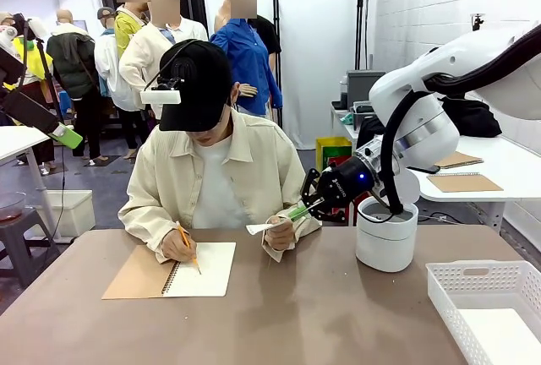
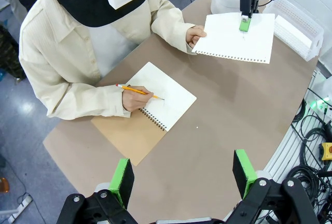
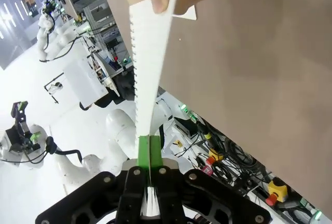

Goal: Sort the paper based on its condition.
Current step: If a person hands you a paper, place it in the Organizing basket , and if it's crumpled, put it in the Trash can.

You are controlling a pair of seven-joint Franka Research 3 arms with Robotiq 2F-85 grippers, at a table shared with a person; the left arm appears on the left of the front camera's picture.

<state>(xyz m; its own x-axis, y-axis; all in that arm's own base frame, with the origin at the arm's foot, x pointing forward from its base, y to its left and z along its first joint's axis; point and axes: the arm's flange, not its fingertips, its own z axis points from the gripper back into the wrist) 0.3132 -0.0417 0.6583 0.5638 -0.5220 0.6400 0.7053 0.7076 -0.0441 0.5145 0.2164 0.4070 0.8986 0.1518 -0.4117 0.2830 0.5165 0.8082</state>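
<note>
Right gripper clamped on the paper, one corner hidden under the person's hand; left gripper agape

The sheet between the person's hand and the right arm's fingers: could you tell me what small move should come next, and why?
Probably pull the sheet gently away from the person's hand, toward the robot's side. The right arm's fingers are shut on one edge of the sheet, and the hand pinches its other end, so the handover looks unfinished.
</note>
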